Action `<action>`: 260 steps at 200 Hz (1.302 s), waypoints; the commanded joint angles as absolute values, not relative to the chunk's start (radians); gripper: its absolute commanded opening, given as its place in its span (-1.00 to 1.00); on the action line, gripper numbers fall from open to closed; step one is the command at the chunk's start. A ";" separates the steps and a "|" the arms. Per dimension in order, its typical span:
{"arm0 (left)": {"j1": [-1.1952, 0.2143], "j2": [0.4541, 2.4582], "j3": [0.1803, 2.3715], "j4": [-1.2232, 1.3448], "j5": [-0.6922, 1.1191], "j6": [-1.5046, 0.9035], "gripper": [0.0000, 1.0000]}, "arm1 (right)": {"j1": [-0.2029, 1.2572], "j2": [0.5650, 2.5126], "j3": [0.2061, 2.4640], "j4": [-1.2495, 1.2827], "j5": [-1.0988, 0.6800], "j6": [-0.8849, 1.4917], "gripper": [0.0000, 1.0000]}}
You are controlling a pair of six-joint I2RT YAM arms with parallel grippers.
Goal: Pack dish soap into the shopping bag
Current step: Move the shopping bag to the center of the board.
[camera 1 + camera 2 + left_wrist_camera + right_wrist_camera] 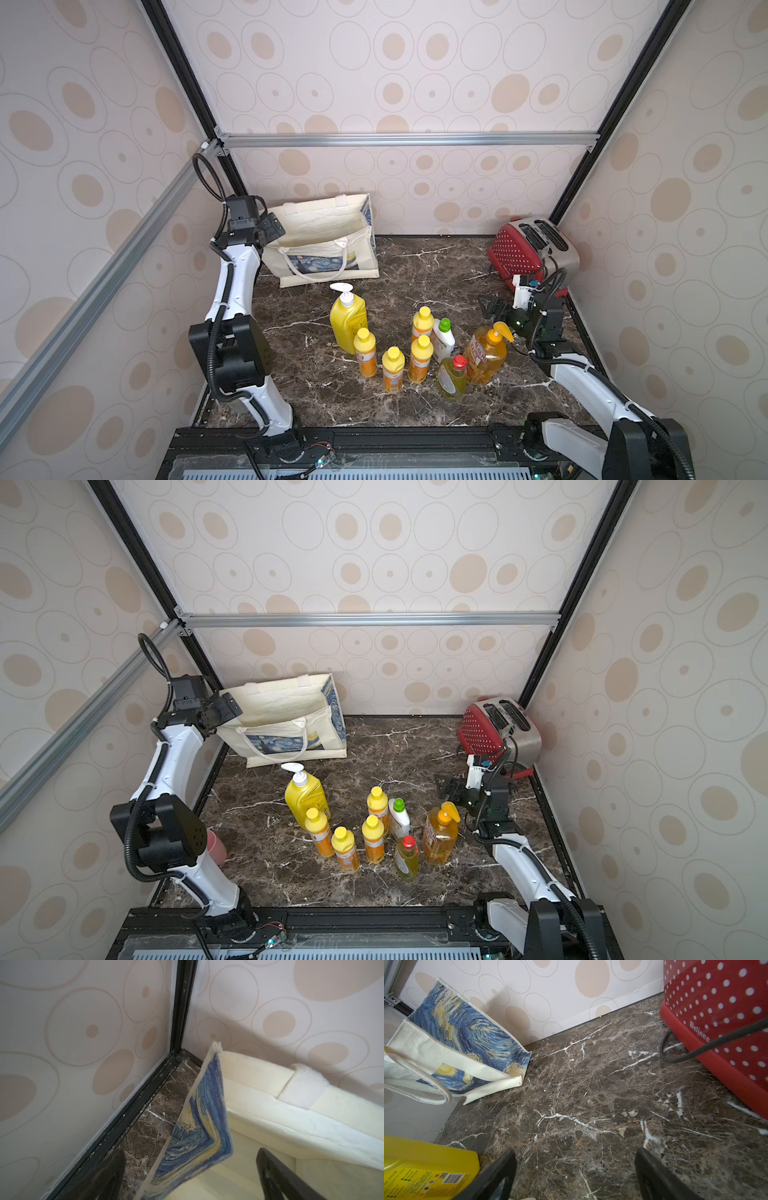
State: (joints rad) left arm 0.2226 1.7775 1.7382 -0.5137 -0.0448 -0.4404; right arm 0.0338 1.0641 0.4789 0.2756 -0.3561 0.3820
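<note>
**Task state: packing not yet begun, as far as I can judge.** All eight dish soap bottles stand upright in a cluster on the dark veined marble tabletop (415,266), well apart from the cream canvas shopping bag with a blue-and-yellow swirl print (328,249), which stands open in the far left corner. The cluster comprises the big opaque yellow bottle with a white pump (348,322), four small orange yellow-capped bottles (365,353) (392,370) (420,359) (423,324), the white green-capped bottle (444,340), the yellow-green red-capped bottle (452,376) and the big clear amber bottle with an orange pump (485,353). My left claw (273,227) sits at the bag's end, jaws spread wide. The printed end wall appears to lie between them, ungripped. My right claw (489,308) hovers released and empty just beside the amber bottle, near the red white-dotted toaster (528,249). The visible bag interior looks empty, though the front wall hides part of its floor. A pink rounded object (217,845) behind my left arm is too hidden to identify.
</note>
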 commanded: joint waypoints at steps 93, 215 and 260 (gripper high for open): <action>0.149 1.769 1.774 -0.530 0.294 -0.475 -0.78 | 0.041 1.046 0.626 0.116 -0.405 0.367 0.66; -0.114 1.755 1.760 -0.516 0.420 -0.605 -0.84 | 0.225 1.427 1.376 -0.516 -0.328 0.337 0.73; -0.175 1.755 1.710 -0.441 0.405 -0.666 -0.81 | 0.381 1.594 1.668 -0.734 -0.138 0.335 0.75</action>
State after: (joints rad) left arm -0.1528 1.7947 1.7187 -0.4980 0.4023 -0.6117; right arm 0.3260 1.5558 1.5635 -0.5560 -0.2531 0.3424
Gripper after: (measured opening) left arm 0.115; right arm 0.877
